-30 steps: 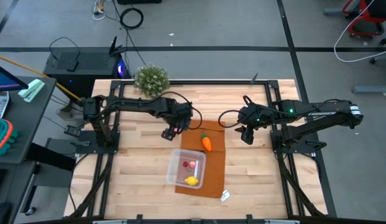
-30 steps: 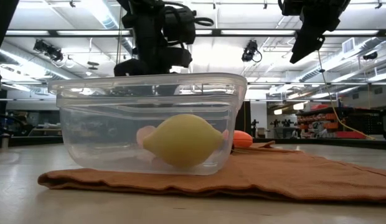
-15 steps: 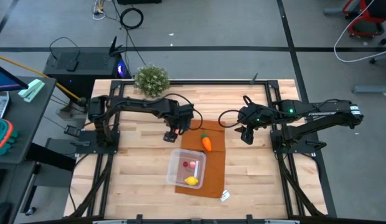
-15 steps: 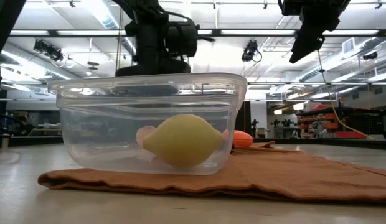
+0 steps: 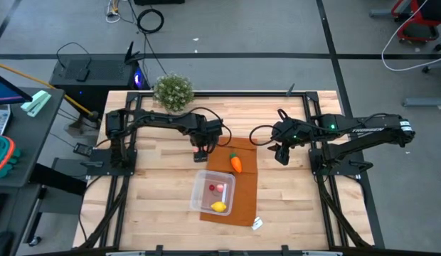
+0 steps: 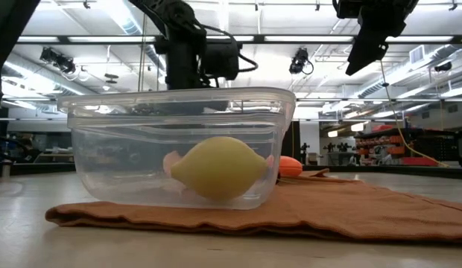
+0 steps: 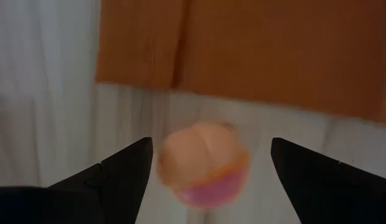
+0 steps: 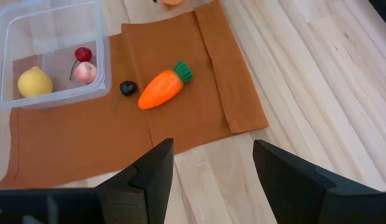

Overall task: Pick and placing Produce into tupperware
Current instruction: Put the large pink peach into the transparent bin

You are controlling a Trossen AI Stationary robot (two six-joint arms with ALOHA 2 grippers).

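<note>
A clear plastic tupperware box sits near on a flat brown-orange mat, holding a yellow lemon and small red and pink pieces. Farther back lies an orange carrot. The left gripper hovers wide open over a peach-like fruit, holding nothing. The right gripper waits to the right, partly open, empty.

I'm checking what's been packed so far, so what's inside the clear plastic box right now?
Inside the box lie a lemon, a small pink fruit and a red cherry. Nothing looks hidden. The carrot lies outside on the mat.
</note>
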